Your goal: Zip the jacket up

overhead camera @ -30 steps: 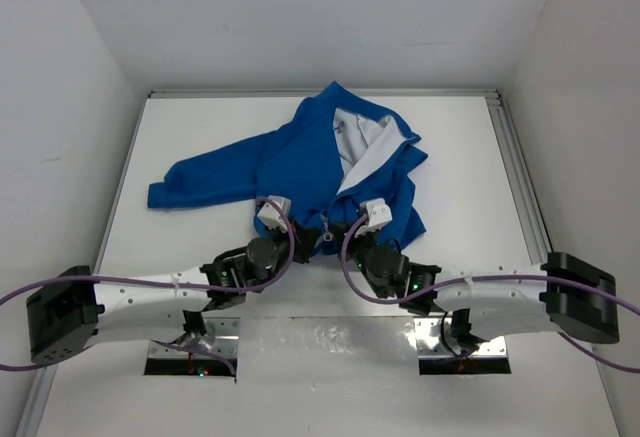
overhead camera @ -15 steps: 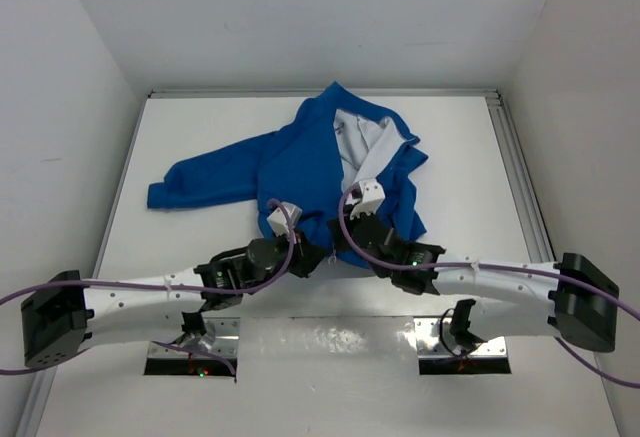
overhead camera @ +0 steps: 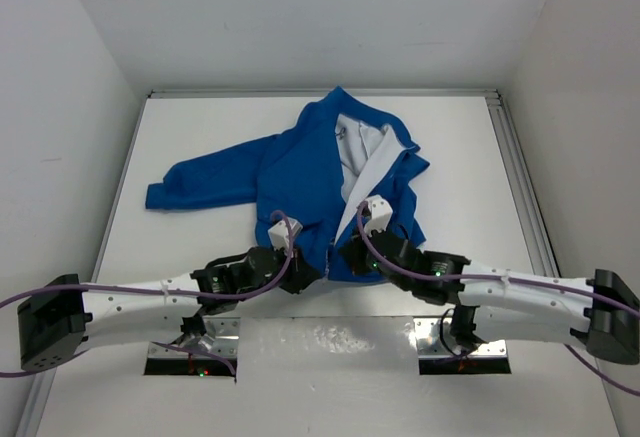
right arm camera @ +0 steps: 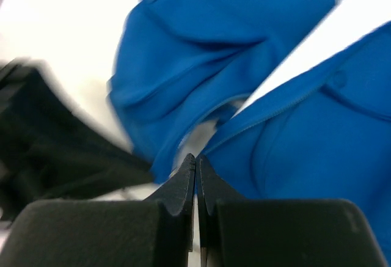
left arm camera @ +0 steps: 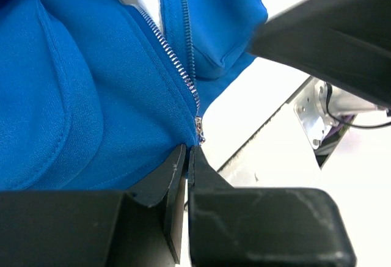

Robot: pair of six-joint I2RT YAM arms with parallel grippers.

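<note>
- The jacket [overhead camera: 300, 172] lies flat on the bench [overhead camera: 180, 117] around its middle. Its collar [overhead camera: 335, 102] points toward the far edge and its hem is toward the near edge.
- One sleeve [overhead camera: 200, 179] stretches out toward the left edge.
- The front lies apart, showing a wedge of pale lining [overhead camera: 362, 147] that narrows toward the hem.
- In the left wrist view the two rows of zipper teeth [left arm camera: 177, 65] run down the jacket [left arm camera: 73, 96] and meet just above the small metal pull [left arm camera: 199, 128], which sits at the hem.
- The left gripper [overhead camera: 303, 273] is at the hem, on the left side of the front opening. Its fingers are pressed together, and the tips [left arm camera: 187, 152] sit right under the pull. Whether cloth is pinched between them cannot be told.
- The right gripper [overhead camera: 352, 257] is at the hem just beside it, on the right side of the opening.
- The right wrist view is blurred. The right gripper's [right arm camera: 195, 159] fingers are closed tight against each other, at the lower edge of the jacket [right arm camera: 244, 35] where the blue edges converge. Whether it holds anything cannot be told.
</note>
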